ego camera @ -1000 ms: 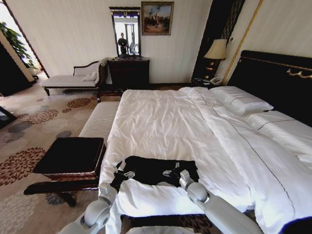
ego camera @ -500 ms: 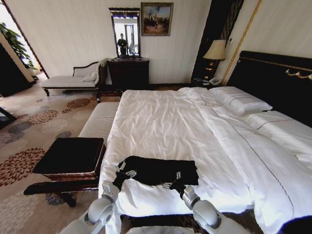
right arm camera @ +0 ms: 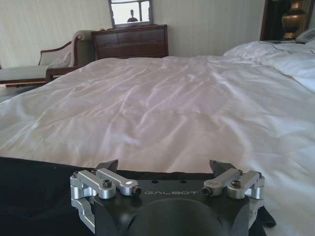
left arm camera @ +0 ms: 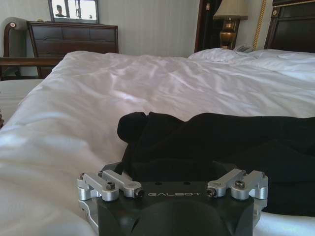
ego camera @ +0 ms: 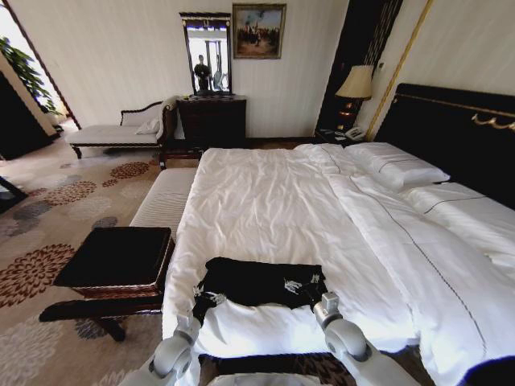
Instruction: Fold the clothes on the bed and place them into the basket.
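The clothes [ego camera: 259,280], a black T-shirt, lie folded into a flat rectangle on the white duvet of the bed [ego camera: 273,201], close to its near edge. My left gripper [ego camera: 208,297] sits at the shirt's near left corner and my right gripper [ego camera: 305,284] at its near right part, both low over the fabric. From the left wrist, the left gripper [left arm camera: 173,169] stands open against the black cloth [left arm camera: 221,142]. The right gripper [right arm camera: 165,167] is open too, its fingertips [right arm camera: 112,165] over the shirt's right part. The basket [ego camera: 117,256], dark inside, stands left of the bed.
A pale striped bench [ego camera: 165,199] runs along the bed's left side beyond the basket. Pillows [ego camera: 398,167] and the dark headboard [ego camera: 459,129] are at the right. A dresser [ego camera: 212,121] and chaise [ego camera: 121,133] line the far wall. Patterned carpet [ego camera: 48,217] lies open at left.
The right gripper has swung right and farther onto the shirt. The left gripper has come down. The shirt lies much as before.
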Tool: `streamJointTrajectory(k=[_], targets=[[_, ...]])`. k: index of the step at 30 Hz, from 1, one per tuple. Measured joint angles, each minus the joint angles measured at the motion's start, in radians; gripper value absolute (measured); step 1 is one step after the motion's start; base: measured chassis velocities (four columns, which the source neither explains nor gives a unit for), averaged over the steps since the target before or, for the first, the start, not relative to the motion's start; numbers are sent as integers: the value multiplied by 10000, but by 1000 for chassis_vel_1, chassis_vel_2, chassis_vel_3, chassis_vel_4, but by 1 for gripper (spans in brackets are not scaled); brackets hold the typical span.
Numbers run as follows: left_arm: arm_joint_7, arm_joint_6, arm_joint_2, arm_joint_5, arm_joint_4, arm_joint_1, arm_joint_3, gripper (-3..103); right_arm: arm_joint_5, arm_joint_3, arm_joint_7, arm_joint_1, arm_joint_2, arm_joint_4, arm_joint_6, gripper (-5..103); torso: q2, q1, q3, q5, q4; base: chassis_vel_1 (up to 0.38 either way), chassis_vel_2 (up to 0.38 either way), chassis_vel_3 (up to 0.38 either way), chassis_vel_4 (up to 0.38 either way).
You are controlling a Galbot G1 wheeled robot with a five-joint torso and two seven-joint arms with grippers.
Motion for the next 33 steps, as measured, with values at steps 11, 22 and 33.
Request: streamJointTrajectory(k=[11, 22, 33], targets=[[-41, -800, -669, 935, -1416, 1191, -1172, 100, 3768, 2513, 44, -1241, 1340, 520, -983, 100, 1, 0, 0, 0, -3, 0, 0, 0, 0], [-43, -830, -972, 947, -3474, 2463, -2637, 100, 6673, 4010, -380, -1564, 2246, 4, -1891, 100, 0, 0, 0, 0, 0, 0, 0, 0, 0], [-190, -670, -1168, 968, -3791, 2960, -2777, 100, 7183, 3570, -589, -1417, 3275, 97, -2304, 100, -1, 0, 1, -2, -1, 0, 0, 0, 0]])
